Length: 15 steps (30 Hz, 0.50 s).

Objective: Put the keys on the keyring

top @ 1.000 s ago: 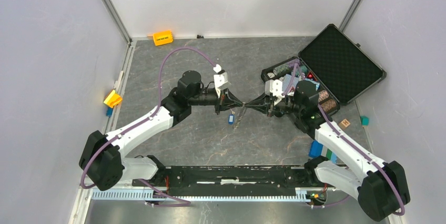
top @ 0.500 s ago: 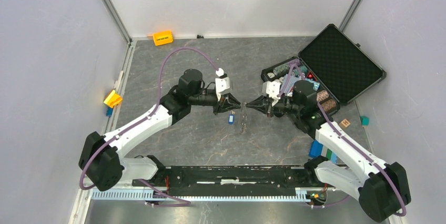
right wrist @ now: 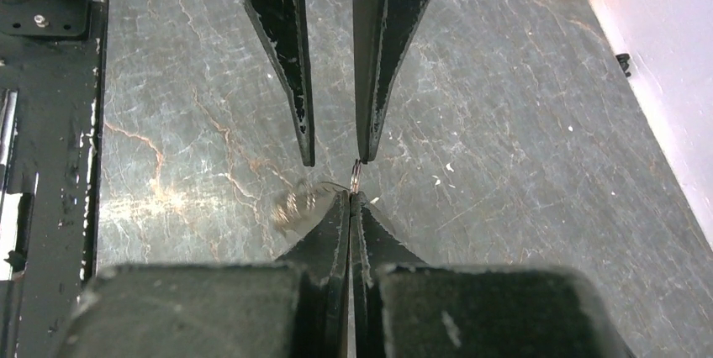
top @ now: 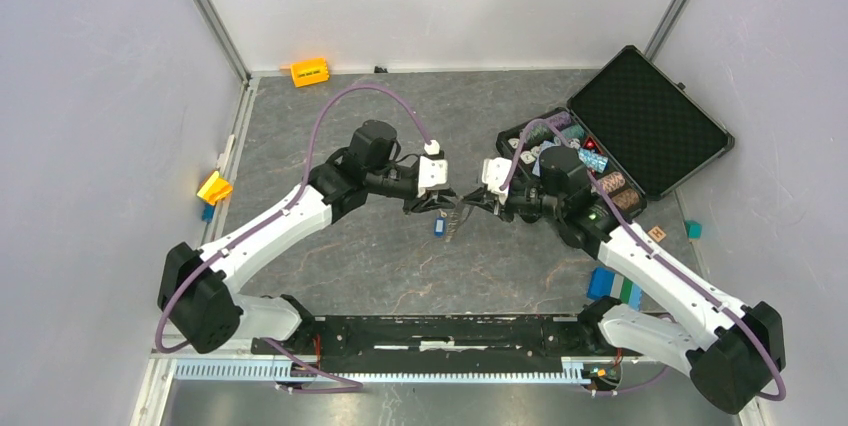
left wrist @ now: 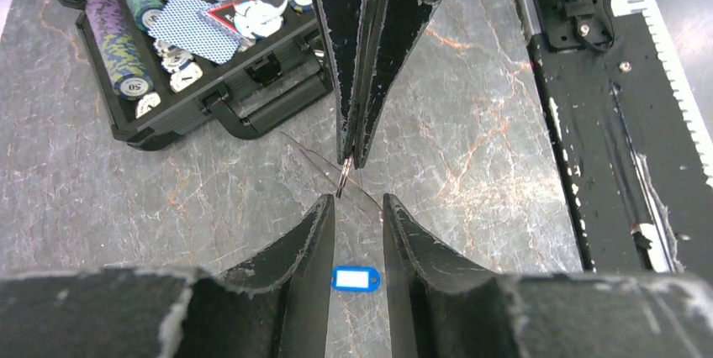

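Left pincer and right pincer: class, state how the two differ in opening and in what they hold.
The left pincer stands open; the right pincer is shut. The left pincer grips nothing, while the right pincer pinches the keyring at its tips. Both face each other, tips nearly meeting.

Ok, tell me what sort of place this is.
Most likely a robot test cell in a lab. Plain pale walls box in a grey marbled table, a left arm and right arm are bolted to a black rail at its near edge, and props like a poker-chip case lie about.
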{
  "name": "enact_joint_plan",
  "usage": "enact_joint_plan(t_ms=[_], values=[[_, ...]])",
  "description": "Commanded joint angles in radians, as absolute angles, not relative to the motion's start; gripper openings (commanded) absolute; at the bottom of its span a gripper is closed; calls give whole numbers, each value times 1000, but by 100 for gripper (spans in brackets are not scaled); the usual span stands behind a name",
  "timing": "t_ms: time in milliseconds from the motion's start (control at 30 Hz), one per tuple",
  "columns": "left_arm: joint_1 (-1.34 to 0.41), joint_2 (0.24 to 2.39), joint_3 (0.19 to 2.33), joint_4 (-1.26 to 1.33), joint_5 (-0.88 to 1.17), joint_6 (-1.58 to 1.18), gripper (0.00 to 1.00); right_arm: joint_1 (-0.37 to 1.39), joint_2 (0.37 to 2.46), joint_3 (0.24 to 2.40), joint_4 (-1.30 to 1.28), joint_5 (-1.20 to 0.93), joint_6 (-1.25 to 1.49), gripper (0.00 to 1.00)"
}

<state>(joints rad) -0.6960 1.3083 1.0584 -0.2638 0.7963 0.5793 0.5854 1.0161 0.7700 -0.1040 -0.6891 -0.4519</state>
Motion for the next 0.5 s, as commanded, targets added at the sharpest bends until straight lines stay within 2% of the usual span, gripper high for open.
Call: enact_joint_plan(t_ms=[0,467], values=[[-700,1324,1102,-308,834,718,34,608,1025,835,-157,-632,-502,0],[-718,1372,1136,-364,844,817,31,627,1052,842,-175,-656,-511,0]])
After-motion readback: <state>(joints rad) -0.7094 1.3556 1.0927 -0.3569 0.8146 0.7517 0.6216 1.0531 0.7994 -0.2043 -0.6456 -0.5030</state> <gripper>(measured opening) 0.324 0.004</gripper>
